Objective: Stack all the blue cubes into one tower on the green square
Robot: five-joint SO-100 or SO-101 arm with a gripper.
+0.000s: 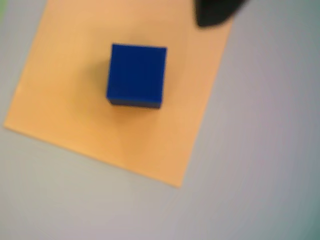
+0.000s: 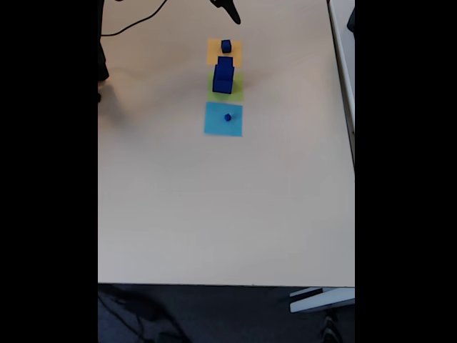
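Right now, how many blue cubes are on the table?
4. Two are stacked on the green square: a larger cube below, a smaller one on top. One cube sits on the orange square, and a tiny one on the light-blue square.

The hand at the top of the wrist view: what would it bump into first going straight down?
Probably the orange-yellow square, beside the blue cube; the hand is blurred, so depth is unclear.

wrist view: rides the arm, looks straight down, close on the orange square [image 1: 125, 95] with a cube [image 1: 136, 75] | fixed view: high, far back, looks down the whole counter [image 2: 214, 214] toward the orange square [image 2: 214, 48] at its far end | shared: orange square and its cube [image 2: 226, 46]
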